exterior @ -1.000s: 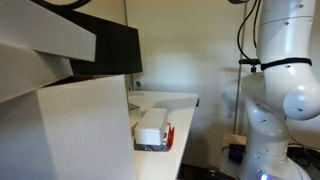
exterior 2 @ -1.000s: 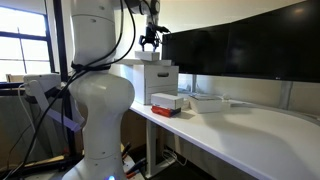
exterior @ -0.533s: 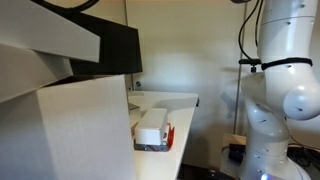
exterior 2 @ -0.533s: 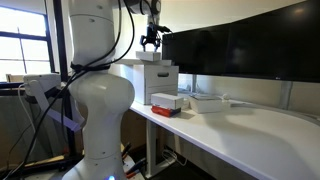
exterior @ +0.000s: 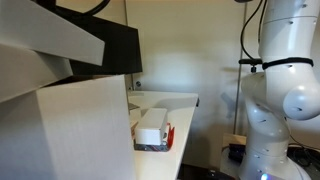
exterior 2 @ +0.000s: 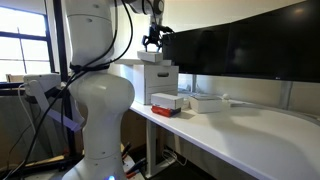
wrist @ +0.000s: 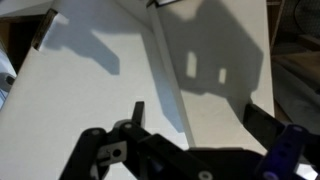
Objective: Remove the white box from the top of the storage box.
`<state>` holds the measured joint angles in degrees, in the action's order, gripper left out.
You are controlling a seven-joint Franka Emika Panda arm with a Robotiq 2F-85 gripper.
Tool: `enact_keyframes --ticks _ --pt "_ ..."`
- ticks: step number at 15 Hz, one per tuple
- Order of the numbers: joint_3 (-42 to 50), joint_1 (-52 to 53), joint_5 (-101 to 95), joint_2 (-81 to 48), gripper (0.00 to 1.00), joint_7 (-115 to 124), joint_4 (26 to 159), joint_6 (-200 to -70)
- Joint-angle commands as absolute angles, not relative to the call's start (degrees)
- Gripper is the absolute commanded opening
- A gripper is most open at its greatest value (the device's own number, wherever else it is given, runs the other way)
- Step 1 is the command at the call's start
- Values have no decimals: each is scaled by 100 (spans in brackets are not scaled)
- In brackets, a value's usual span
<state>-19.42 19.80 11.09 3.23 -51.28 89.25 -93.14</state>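
The white box (exterior: 152,124) lies flat on top of the red-sided storage box (exterior: 169,134) near the desk's edge; both exterior views show them (exterior 2: 166,98), (exterior 2: 164,109). My gripper (exterior 2: 151,42) hangs just above the large pale carton, well away from the white box. In the wrist view the gripper (wrist: 198,118) is open and empty, with its two dark fingers spread over the carton's pale top. Neither the white box nor the storage box shows in the wrist view.
The huge pale cardboard carton (exterior: 70,130) stands beside the storage box and rises well above it (exterior 2: 157,75). A flat white item (exterior 2: 207,102) lies further along the white desk (exterior 2: 250,130). Dark monitors (exterior 2: 240,45) line the back. The robot's body (exterior 2: 95,100) stands at the desk's end.
The gripper has shifted very slightly above the carton. The white box and the storage box have not moved.
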Motion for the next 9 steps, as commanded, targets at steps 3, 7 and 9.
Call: enact_keyframes --ticks 3,7,9 --pt "-1778 1917 1416 675 100 -5125 9476 -9612" --pt "-1697 1914 1558 789 100 -5137 9645 -9710" --pt "-1660 1912 1647 860 100 -5131 9766 -9828"
